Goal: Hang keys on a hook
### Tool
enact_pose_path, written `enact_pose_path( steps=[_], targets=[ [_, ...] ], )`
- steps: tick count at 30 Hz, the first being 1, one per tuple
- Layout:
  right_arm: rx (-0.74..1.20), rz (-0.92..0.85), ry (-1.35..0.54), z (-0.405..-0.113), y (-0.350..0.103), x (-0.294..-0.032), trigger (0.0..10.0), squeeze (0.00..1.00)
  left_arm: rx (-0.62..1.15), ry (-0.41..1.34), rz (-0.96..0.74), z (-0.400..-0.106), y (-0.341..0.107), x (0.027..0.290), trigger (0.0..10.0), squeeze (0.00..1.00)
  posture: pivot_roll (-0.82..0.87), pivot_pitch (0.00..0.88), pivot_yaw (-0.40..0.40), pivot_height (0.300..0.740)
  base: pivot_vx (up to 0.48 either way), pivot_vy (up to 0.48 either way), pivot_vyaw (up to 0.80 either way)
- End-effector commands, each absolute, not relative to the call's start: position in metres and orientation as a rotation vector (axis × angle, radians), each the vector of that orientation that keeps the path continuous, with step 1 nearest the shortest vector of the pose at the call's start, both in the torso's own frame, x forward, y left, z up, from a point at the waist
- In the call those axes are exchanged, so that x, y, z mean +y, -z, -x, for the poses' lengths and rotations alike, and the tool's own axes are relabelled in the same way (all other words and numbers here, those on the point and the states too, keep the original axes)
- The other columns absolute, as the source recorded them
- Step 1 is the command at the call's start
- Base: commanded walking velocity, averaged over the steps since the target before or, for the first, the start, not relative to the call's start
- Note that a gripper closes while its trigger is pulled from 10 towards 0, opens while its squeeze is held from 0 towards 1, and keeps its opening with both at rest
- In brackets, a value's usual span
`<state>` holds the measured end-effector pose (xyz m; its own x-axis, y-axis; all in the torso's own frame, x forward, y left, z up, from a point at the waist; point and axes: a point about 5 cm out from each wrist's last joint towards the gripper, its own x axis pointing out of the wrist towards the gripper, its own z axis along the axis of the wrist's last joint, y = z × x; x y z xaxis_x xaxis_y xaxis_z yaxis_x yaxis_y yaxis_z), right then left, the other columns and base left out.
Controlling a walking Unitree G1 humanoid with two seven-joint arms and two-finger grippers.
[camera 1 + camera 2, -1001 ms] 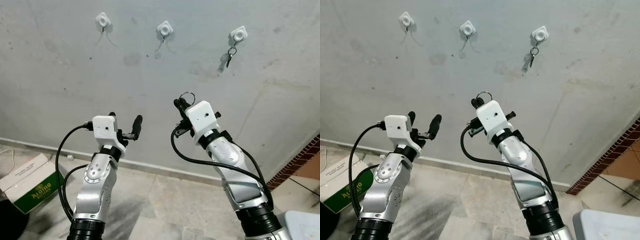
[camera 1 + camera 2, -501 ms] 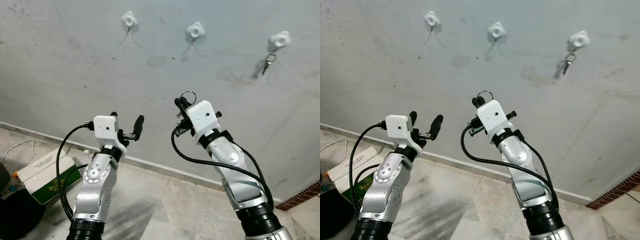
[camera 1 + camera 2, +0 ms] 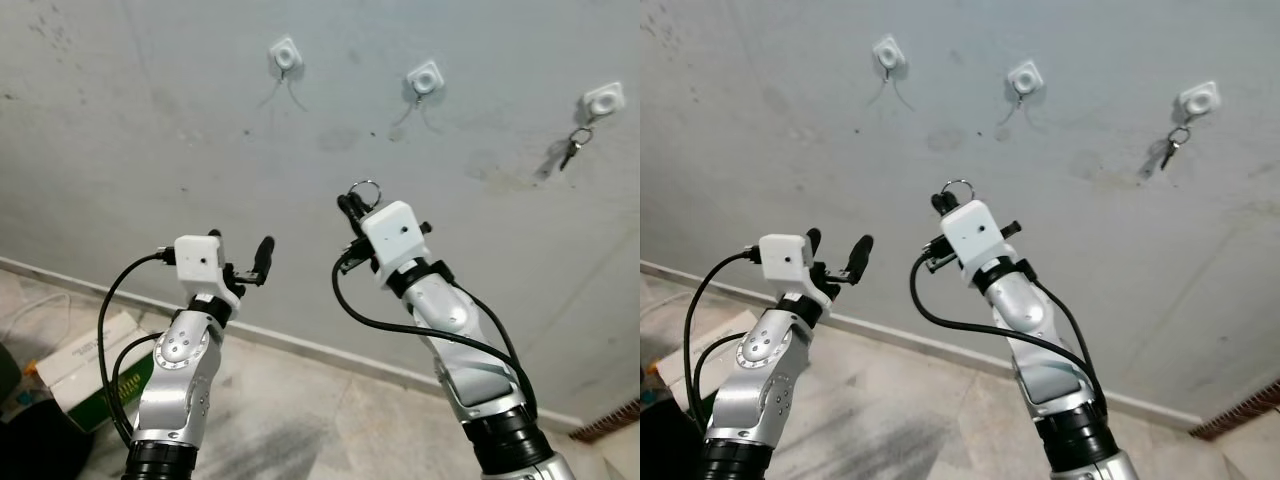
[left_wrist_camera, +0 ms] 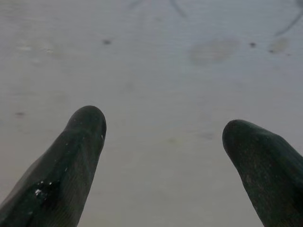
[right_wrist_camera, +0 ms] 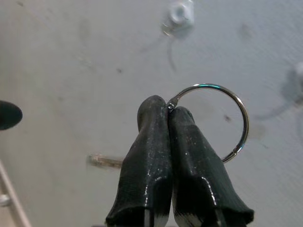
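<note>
A two-armed humanoid robot faces a grey plaster wall [image 3: 150,130], both silver arms raised toward it. The right gripper [image 3: 347,206], just right of centre in the left eye frame, has its two black fingers [image 5: 151,156] pressed together on a metal key ring [image 5: 239,118]; the ring loops out above the fingertips, and whether any keys hang from it is hidden behind the fingers. In the right wrist picture the ring stands free of the wall, well short of any hook.

Three white hooks are fixed in a row across the top of the frame: a left hook [image 3: 286,53] in the upper middle, a middle hook [image 3: 424,78] up and to the right of the held ring, and a right hook [image 3: 603,100] at the upper right edge. A set of keys [image 3: 571,148] already hangs from the right hook, lying against the wall. The other two hooks carry nothing.

The left gripper [image 3: 245,262], left of centre, points at bare wall with its fingers [image 4: 71,156] spread wide apart and nothing between them.

A green and white cardboard box [image 3: 85,355] lies on the tiled floor [image 3: 300,420] at lower left, near the foot of the wall.
</note>
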<state>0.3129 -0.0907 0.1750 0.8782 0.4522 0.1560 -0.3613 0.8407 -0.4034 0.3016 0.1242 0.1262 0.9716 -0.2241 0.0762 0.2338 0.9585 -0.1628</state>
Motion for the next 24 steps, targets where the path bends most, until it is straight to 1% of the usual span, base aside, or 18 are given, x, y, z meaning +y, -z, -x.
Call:
enact_pose_path(
  steps=[1,5,13,24],
  targets=[
    [-0.256,0.371,-0.415,-0.3148,-0.1782,-0.093,10.0,0.0,-0.064,0.254,0.154,-0.3025,-0.1297,0.1207,10.0,0.0,-0.05,0.019,0.018,0.74,0.36,0.3,0.0],
    [-0.263,0.373,-0.407,-0.3146,-0.1794,-0.0934,10.0,0.0,-0.06,0.257,0.152,-0.3024,-0.1288,0.1204,10.0,0.0,-0.05,0.02,0.018,0.74,0.369,0.277,0.0],
    [-0.267,0.368,-0.387,-0.3143,-0.1804,-0.0966,10.0,0.0,-0.038,0.249,0.144,-0.3025,-0.1253,0.1198,10.0,0.0,-0.05,0.019,0.019,0.74,0.399,0.0,0.0],
    [-0.26,0.377,-0.383,-0.3143,-0.1789,-0.097,10.0,0.0,-0.05,0.252,0.143,-0.3026,-0.1269,0.1181,10.0,0.0,-0.05,0.019,0.019,0.74,0.0,0.0,0.0]
  ],
)
